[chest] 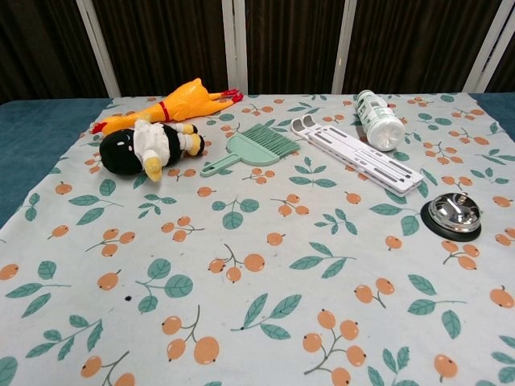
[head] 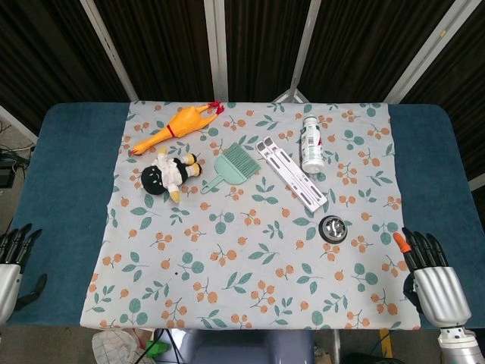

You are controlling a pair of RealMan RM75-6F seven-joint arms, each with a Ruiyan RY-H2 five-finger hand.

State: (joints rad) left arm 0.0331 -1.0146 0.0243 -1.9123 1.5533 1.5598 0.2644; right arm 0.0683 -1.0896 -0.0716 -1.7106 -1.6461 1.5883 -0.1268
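My right hand (head: 430, 274) hangs over the near right corner of the table, fingers spread, holding nothing. It is apart from the chrome call bell (head: 333, 227) (chest: 455, 215), which sits on the floral cloth (head: 250, 265) to its left. My left hand (head: 10, 262) shows at the left edge of the head view, beside the blue table (head: 64, 189), fingers apart and empty. Neither hand appears in the chest view.
On the cloth lie a yellow rubber chicken (head: 176, 125) (chest: 173, 100), a black and white plush doll (head: 167, 174) (chest: 145, 149), a green hand brush (head: 229, 167) (chest: 257, 146), a white folding stand (head: 292, 174) (chest: 358, 154) and a white bottle (head: 311, 142) (chest: 376, 119).
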